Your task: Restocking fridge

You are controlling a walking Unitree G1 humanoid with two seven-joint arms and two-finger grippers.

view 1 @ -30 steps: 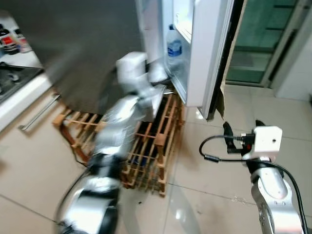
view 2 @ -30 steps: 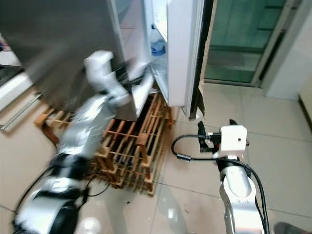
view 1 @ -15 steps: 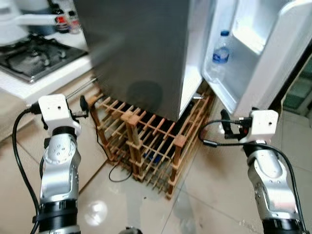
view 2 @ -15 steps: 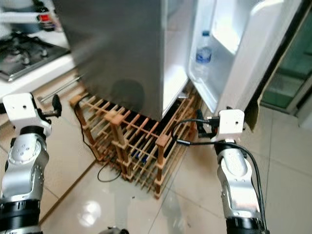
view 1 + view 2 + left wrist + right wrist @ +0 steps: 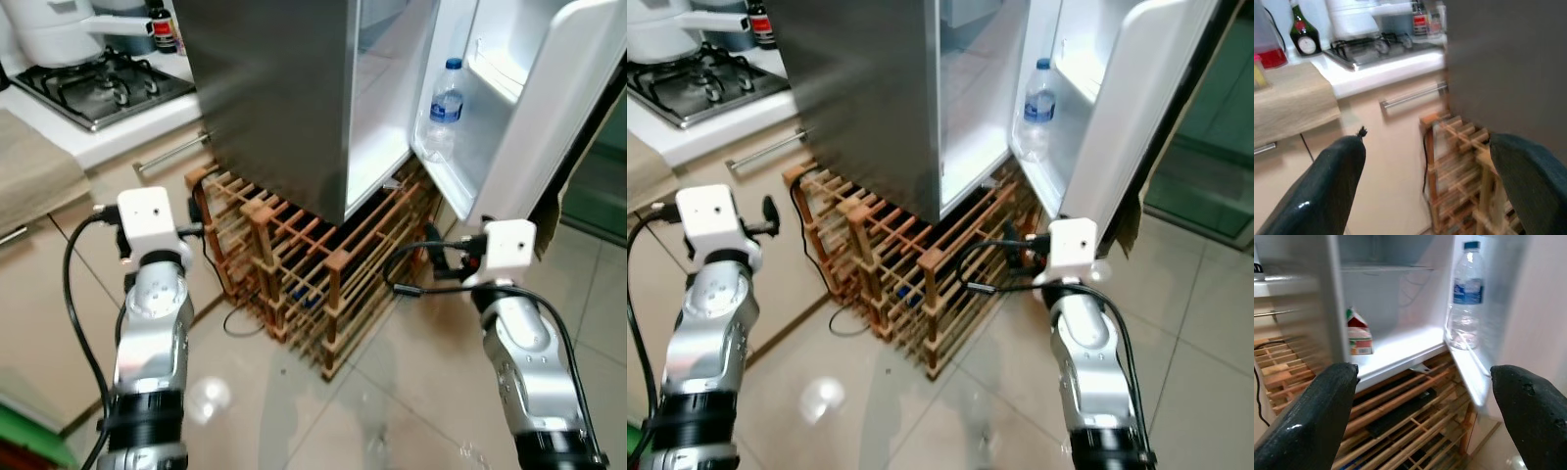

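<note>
Fridge [image 5: 284, 88] open, both grippers empty.
I see left gripper [image 5: 1425, 186] and right gripper [image 5: 1422, 416] spread wide; water bottle [image 5: 444, 108] sits in the door shelf; stepping closer risks striking the wooden rack [image 5: 304, 274] under it.

Fridge [image 5: 284, 98] exterior grey, interior white. Inside it: clear bottle [image 5: 1465, 293], blue cap and label; red, white and green carton [image 5: 1358, 333]. Beneath: brown wooden rack [image 5: 313, 274].

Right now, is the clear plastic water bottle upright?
Upright: the clear plastic water bottle stands in the white fridge door shelf, blue cap on top.
</note>
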